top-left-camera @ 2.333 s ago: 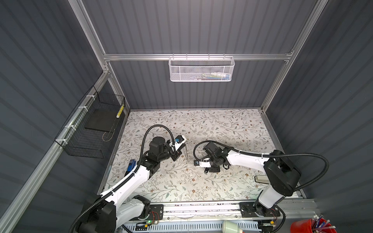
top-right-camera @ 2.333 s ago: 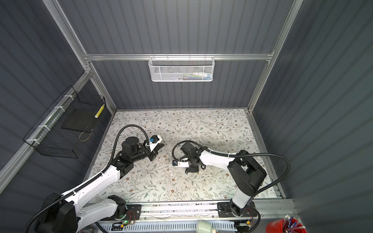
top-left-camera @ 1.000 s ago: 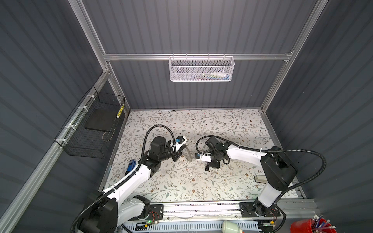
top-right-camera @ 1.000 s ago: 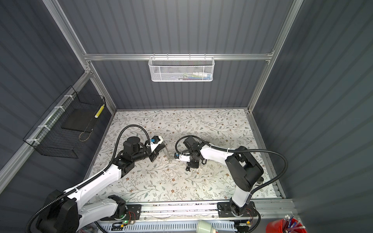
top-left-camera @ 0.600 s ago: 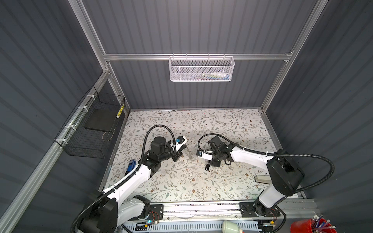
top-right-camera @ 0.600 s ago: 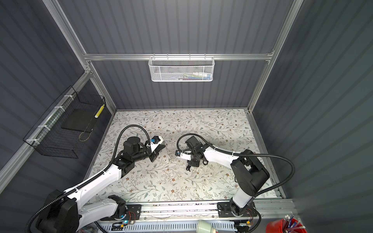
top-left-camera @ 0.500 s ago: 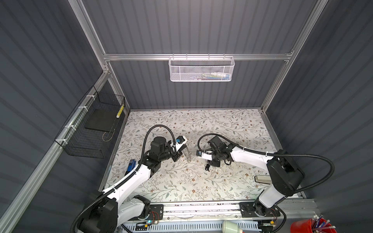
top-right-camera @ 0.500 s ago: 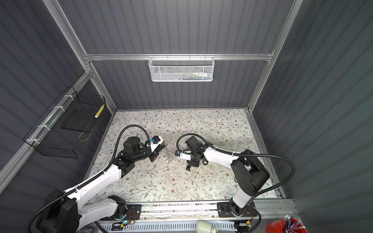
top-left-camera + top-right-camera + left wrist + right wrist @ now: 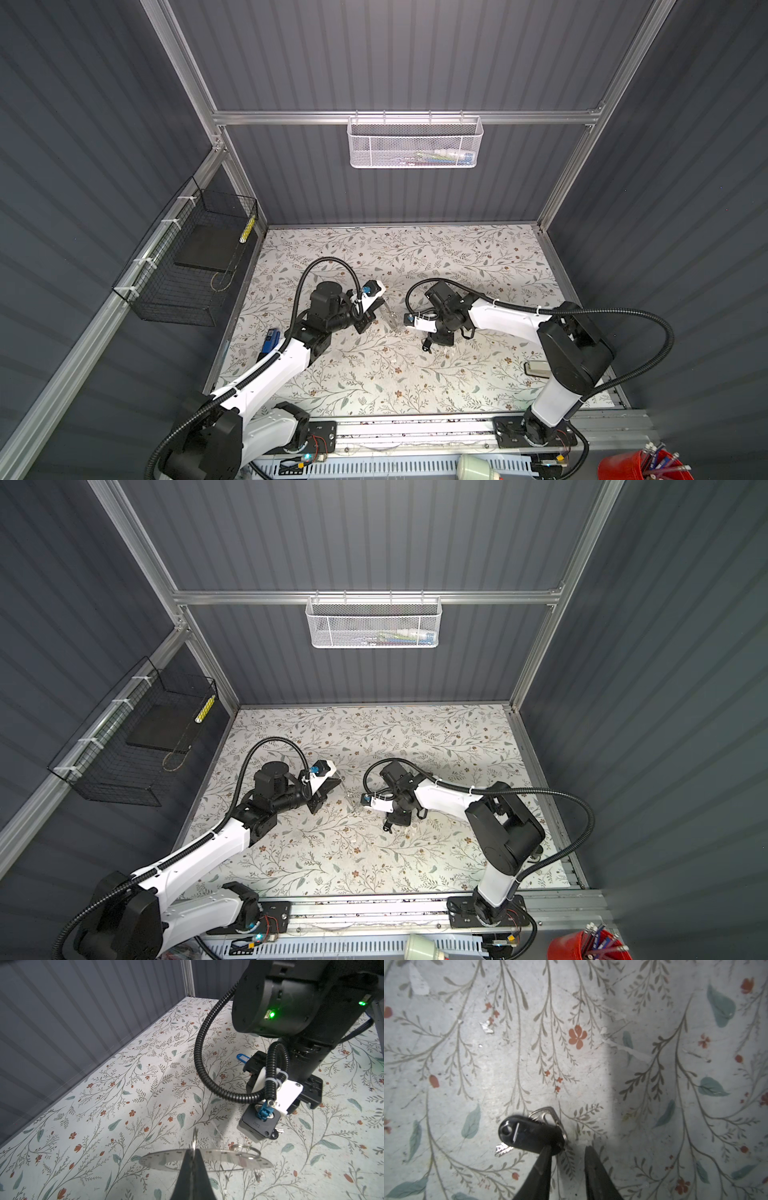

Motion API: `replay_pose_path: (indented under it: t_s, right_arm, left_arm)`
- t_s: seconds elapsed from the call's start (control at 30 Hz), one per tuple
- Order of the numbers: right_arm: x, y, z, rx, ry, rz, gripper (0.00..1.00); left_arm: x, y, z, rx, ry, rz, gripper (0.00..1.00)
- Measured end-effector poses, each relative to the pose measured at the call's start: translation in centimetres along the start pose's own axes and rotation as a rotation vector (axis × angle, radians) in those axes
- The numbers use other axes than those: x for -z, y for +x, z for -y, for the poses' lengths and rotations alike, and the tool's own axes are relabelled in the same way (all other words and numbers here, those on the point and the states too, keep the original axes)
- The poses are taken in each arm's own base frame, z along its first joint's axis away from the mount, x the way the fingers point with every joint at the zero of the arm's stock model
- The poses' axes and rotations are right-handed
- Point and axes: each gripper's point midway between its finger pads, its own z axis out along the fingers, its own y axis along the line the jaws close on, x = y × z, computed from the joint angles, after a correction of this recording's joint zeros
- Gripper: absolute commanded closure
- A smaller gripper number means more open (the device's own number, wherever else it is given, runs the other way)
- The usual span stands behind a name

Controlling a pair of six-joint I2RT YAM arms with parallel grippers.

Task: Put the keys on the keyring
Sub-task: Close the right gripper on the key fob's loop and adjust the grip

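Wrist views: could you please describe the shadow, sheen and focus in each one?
Right wrist view: a hard-edged shadow covers part of the mat; the black fob key lies in the lit part, fairly sharp; the right gripper, open, shows near-black. Left wrist view: the keyring gives a dull sheen; the left gripper, shut on it, is dark and soft.

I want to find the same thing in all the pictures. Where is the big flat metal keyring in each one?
In a top view: the keyring, a thin grey sliver near the picture's middle.
In a top view: same spot, same sliver.
Left wrist: wide and flat, pinched by the left gripper.
Right wrist: not in it.
Shared landmark: the blue plug beside it, in all but the right wrist view.
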Motion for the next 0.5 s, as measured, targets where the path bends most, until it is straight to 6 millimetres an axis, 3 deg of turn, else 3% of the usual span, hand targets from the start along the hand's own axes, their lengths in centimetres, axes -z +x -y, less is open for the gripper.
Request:
replay_pose_path:
  t_s: [0.2,0.5]
  right_arm:
    - [0.3,-0.5,0.5,0.001,-0.006,0.016,0.68]
    - [-0.6,-0.1,-0.7,0.011,-0.085,-0.004,0.67]
  left_arm:
    - [-0.1,0.1,0.0,0.001,0.001,-0.003,1.00]
    - [-0.1,0.1,0.0,0.002,0.002,-0.004,1.00]
